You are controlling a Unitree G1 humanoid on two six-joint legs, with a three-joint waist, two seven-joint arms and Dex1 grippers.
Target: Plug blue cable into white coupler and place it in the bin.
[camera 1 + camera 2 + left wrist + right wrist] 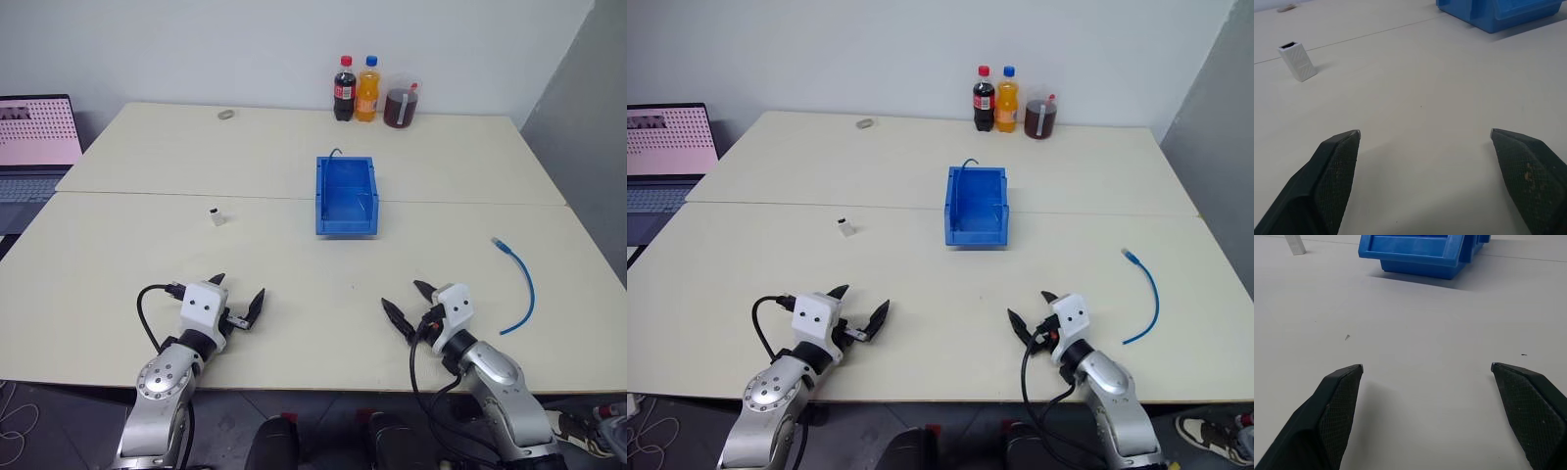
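The blue cable lies curved on the table at the right, a clear plug at its far end. The white coupler stands upright left of the bin, which sits mid-table with its low lip toward me. The coupler and a bin corner appear in the left wrist view. My left gripper hovers open near the front edge, well short of the coupler. On the right my right gripper is open too, left of the cable, with nothing between its fingers.
At the table's far edge stand a cola bottle, an orange bottle and a cup of dark drink. A small grey ring lies far left. A laptop sits off the left side. A seam crosses the tabletop.
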